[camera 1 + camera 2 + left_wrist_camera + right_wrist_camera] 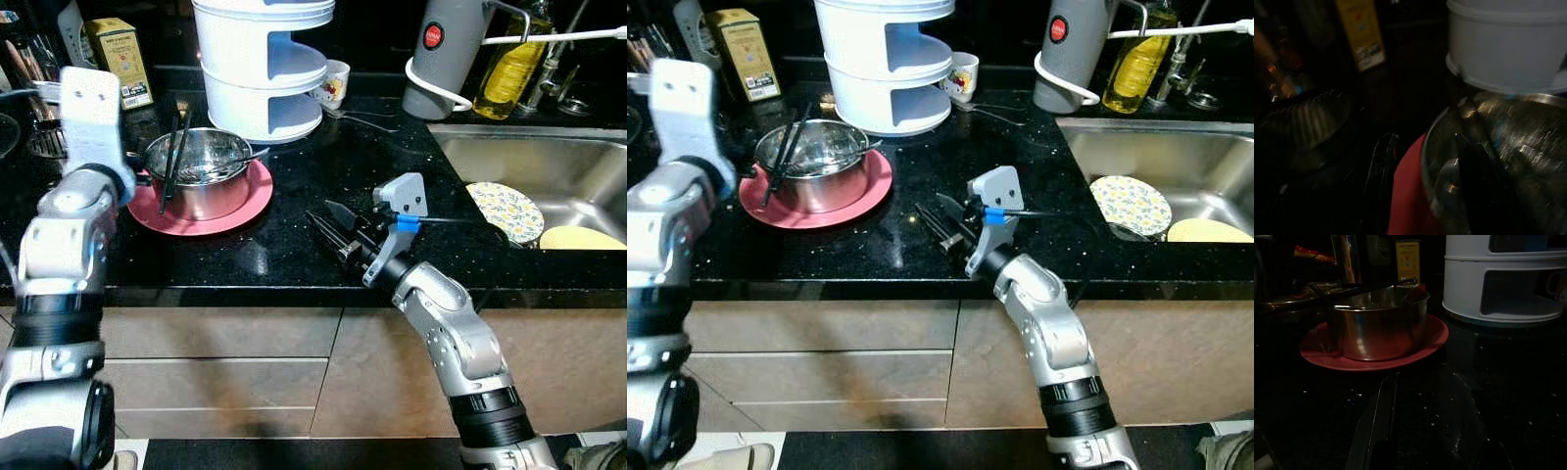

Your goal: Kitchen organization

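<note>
Sitting on a red plate [245, 211] toward the robot's left on the black tabletop [294, 245] is a steel pot [201, 171], with a pair of dark chopsticks [174, 157] leaning across its rim, their long axis running from the front edge of the pot up and away toward the white tiered rack [265, 69] behind it. The right tool [331, 227] is lying low over the tabletop, well apart from the pot, its black fingers pointing toward the plate and standing narrowly apart, holding nothing. The left tool [1420, 191] is hanging just beside the pot's rim; its wrist view is showing dark blurred fingers [1378, 181] against the plate and pot, too dim to tell whether they are wide or closed. The head views are showing what the wrist views are not: a sink [549, 166] on the right with a patterned plate [505, 211] in it, a grey kettle [446, 54], an oil bottle [509, 59] and a cup [333, 83]. The right wrist view is showing the pot's side wall and a yellow box [1407, 260] behind, in deep shade.
</note>
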Controlling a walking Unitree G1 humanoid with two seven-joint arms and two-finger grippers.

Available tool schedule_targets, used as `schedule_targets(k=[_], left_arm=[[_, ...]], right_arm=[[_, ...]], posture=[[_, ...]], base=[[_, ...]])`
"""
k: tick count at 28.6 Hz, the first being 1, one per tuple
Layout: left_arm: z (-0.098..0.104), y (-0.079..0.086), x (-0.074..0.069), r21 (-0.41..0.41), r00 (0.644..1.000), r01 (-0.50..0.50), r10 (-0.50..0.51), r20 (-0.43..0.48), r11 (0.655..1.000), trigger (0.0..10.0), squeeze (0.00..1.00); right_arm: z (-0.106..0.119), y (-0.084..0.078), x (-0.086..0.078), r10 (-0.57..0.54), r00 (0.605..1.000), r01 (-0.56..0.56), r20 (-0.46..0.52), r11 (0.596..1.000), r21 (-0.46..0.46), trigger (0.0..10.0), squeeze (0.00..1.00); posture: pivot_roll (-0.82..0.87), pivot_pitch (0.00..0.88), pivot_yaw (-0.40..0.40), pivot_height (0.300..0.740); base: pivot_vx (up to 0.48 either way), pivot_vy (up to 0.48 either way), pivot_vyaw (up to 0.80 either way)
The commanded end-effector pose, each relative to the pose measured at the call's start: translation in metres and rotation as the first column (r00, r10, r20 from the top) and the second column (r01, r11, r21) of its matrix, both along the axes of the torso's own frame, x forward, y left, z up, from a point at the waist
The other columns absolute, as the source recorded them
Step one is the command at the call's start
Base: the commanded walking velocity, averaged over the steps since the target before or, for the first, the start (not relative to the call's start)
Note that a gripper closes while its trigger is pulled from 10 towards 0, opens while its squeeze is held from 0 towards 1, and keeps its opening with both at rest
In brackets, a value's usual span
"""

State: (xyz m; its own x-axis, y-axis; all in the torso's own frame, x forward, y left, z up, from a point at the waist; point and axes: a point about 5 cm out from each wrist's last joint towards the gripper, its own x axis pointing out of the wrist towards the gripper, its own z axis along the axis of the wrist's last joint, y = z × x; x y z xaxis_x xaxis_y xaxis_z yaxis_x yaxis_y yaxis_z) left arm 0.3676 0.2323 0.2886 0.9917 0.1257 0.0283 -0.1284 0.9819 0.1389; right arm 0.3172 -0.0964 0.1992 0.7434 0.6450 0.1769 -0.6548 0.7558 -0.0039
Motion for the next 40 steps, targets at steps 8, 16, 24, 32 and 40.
schedule_targets(k=[8,16,24,32,40], left_arm=[[0.024,-0.013,0.014,-0.111,0.991,0.126,-0.120,0.058,0.986,10.0,0.00],[0.008,-0.012,0.023,-0.197,0.992,0.055,-0.075,-0.099,0.979,10.0,0.00],[0.000,-0.013,0.026,-0.277,0.976,0.060,-0.114,-0.183,0.959,10.0,0.00],[0.006,-0.017,0.027,-0.300,0.967,0.086,-0.153,-0.206,0.950,10.0,0.00],[0.008,-0.025,0.027,-0.354,0.935,0.104,-0.213,-0.283,0.929,10.0,0.00]], right_arm=[[-0.001,0.000,-0.001,-0.005,1.000,0.005,0.000,1.000,-0.013,10.0,0.00],[-0.003,-0.003,-0.002,-0.025,1.000,0.025,0.000,0.999,-0.043,10.0,0.00],[-0.004,-0.003,-0.001,-0.026,1.000,0.026,-0.003,0.998,-0.049,10.0,0.00],[-0.005,-0.002,-0.001,-0.029,1.000,0.029,-0.005,0.999,-0.042,10.0,0.00],[-0.005,-0.002,-0.001,-0.032,1.000,0.031,-0.001,0.999,-0.041,10.0,0.00]], posture=[[0.09,0.055,-0.037,0.740],[0.08,0.057,-0.039,0.740],[0.09,0.058,-0.032,0.740],[0.09,0.052,-0.026,0.740],[0.10,0.039,-0.020,0.740]], base=[[0.000,0.000,0.00],[0.000,0.000,0.00],[0.000,0.000,0.00],[0.000,0.000,0.00],[0.000,0.000,0.00]])
